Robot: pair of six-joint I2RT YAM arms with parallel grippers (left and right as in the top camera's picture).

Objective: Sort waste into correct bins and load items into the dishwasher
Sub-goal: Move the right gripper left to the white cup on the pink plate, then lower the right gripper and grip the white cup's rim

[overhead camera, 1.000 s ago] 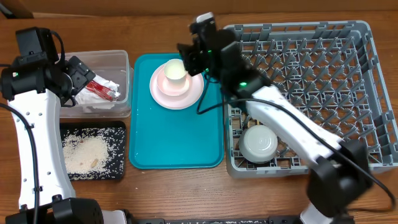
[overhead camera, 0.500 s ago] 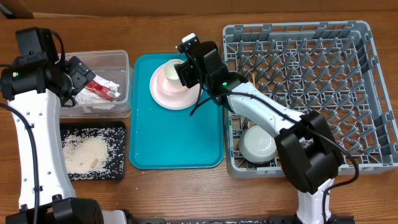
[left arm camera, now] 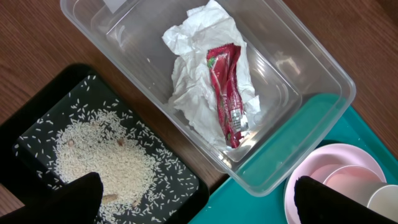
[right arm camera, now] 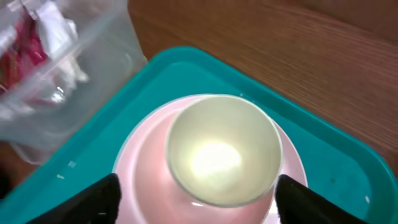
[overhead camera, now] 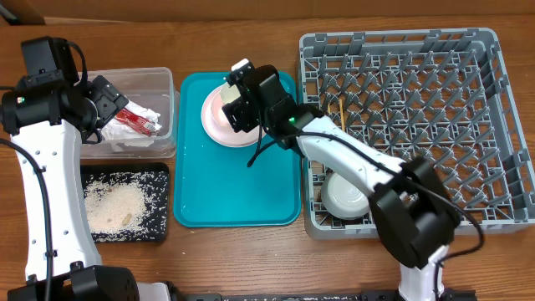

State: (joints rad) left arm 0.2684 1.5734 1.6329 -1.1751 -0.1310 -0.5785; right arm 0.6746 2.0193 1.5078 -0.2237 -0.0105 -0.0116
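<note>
The right arm (overhead camera: 351, 155) reaches from the rack side across the teal tray (overhead camera: 234, 184), its wrist bent down over the stack of dishes there. Its fingers (right arm camera: 305, 199) are spread, one on each side of the cream cup (right arm camera: 224, 149), and touch nothing. I take it that the cup is the next thing to go, since it sits on top and has to come off before what lies under it. The cup stands upright inside the small pink bowl (left arm camera: 348, 177), which rests on the pink plate (left arm camera: 305, 180) at the far end of the tray.

The grey dish rack (overhead camera: 393, 38) on the right holds the grey-green bowl (overhead camera: 349, 194), mouth down near its front corner.

The left arm (overhead camera: 42, 184) stands over the bins with its fingers (left arm camera: 62, 199) wide apart and empty. Below them the napkin (left arm camera: 199, 37) and red packet (left arm camera: 227, 87) lie in the clear tub (left arm camera: 311, 68), and the rice (left arm camera: 106, 155) is spread in the black tray (left arm camera: 37, 124) just beside it, so the waste looks sorted. Both bins sit on the wooden surface (overhead camera: 251, 259), left of the teal tray.
</note>
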